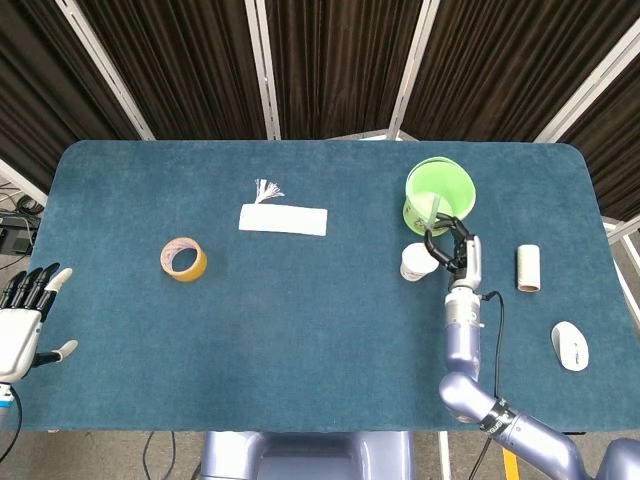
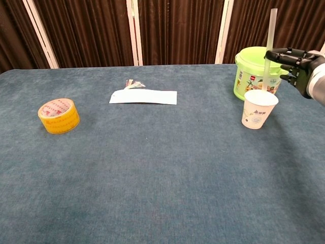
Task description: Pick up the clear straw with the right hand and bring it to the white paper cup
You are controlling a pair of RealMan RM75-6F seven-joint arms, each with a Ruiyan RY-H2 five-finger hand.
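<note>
On the desk [image 1: 320, 330], the tape roll [image 1: 183, 259] sits far left, the paper strip [image 1: 283, 219] behind and right of it, the paper cup [image 2: 259, 109] just before the bucket [image 2: 256, 70] at right, with the cardboard tube [image 1: 528, 268] and mouse [image 1: 570, 346] further right.

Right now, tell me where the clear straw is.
Chest view, far right: the right hand holds the clear straw upright above the white paper cup.
</note>
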